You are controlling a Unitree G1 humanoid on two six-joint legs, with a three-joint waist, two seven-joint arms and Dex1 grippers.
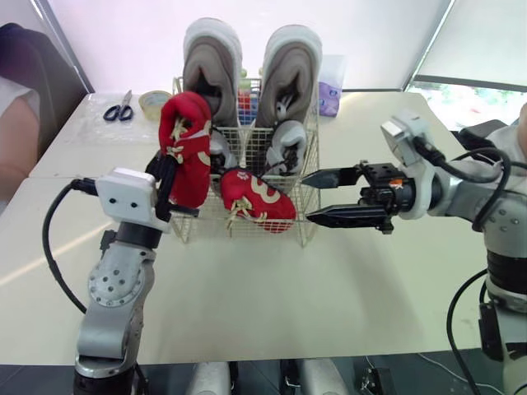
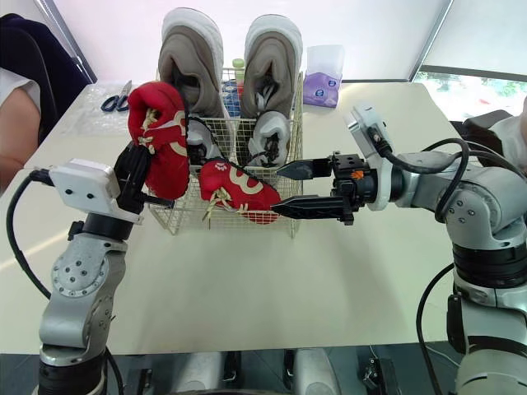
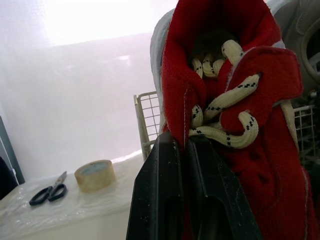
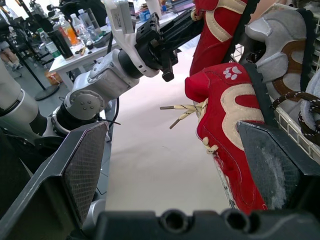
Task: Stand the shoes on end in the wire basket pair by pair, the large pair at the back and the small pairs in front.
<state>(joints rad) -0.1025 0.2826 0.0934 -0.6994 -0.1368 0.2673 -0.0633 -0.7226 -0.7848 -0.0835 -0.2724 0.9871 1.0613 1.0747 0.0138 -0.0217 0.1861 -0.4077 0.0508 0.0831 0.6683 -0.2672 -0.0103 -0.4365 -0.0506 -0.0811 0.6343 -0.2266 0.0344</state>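
First, from the head: the left end effector pinches a red shoe upright at the basket's near left corner. A second red shoe tilts at its near side, and grey pairs stand behind. The right end effector is spread just right of that shoe. Left wrist: both fingers clamp the shoe's lace edge, and tape sits far left on the surface. Right wrist: the second red shoe lies between the spread fingers.

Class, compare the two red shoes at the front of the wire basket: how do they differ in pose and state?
The raised red shoe is roughly upright, clamped in the left tool. The low red shoe lies tilted and ungripped. The raised red shoe is at the left front corner of the basket; the low red shoe is mid-front, beside the open right tool. Both are red with cream laces.
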